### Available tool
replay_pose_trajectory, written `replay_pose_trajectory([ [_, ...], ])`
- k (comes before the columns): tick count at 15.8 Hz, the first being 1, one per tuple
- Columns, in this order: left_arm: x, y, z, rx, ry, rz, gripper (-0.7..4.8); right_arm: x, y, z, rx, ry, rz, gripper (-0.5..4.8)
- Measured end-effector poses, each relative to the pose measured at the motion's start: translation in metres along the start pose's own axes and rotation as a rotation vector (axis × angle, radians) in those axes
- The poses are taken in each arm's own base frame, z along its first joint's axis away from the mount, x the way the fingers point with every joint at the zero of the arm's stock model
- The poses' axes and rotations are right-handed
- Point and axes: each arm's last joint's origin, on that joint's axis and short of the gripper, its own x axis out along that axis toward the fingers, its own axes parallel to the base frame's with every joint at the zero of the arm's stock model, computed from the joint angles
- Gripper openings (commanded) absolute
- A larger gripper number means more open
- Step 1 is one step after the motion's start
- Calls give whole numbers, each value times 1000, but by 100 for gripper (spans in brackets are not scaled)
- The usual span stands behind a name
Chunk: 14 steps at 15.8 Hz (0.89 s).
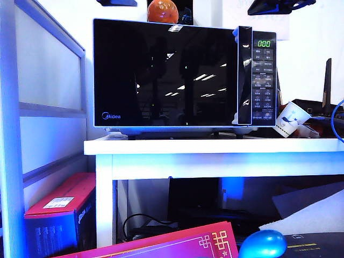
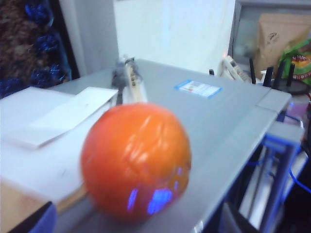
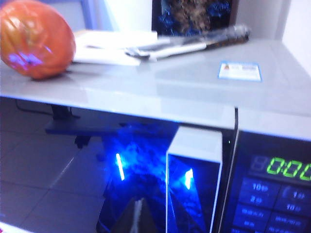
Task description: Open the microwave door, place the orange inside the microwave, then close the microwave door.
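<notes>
Exterior view first: you have the white table [image 1: 215,146] carrying the microwave [image 1: 184,76], and its door [image 1: 164,72] lies flat and closed across the front; the clock glows green on the button panel [image 1: 263,80] to the right. The orange [image 1: 162,11] sits on the microwave's roof, near the middle of that view and well above the door, so nothing has gone inside yet.

Only dark scraps of your two arms show at the top edge. The left pincer [image 1: 115,2] hangs just left of the orange, and the right pincer [image 1: 274,6] hangs above the button panel. I judge the left arm nearer the fruit and the right arm nearer the upright handle [image 1: 244,75]; the orange comes first. The handle's long axis runs top to bottom, so a pull there needs the pincer turned across it. The orange is round and offers no preferred axis.

The left wrist view puts the orange close and blurred on the grey roof, beside some white paper [image 2: 63,116]; its jaws are wide open. The right wrist view also shows the handle's top; that pincer is clenched, empty.
</notes>
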Motion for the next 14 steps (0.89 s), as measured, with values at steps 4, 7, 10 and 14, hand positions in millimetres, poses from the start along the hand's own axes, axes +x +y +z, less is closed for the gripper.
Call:
replay_pose_trajectory([
  [4, 11, 2, -8, 7, -18, 10, 479, 1, 2, 1, -5, -14, 7, -1],
  [7, 12, 3, -4, 12, -78, 33, 479, 1, 3, 1, -5, -14, 8, -1],
  [10, 23, 7, -14, -26, -99, 31, 479, 0, 5, 4, -9, -26, 13, -1],
  [14, 35, -5, -20, -24, -121, -1, 479, -4, 6, 12, -24, -68, 13, -1],
])
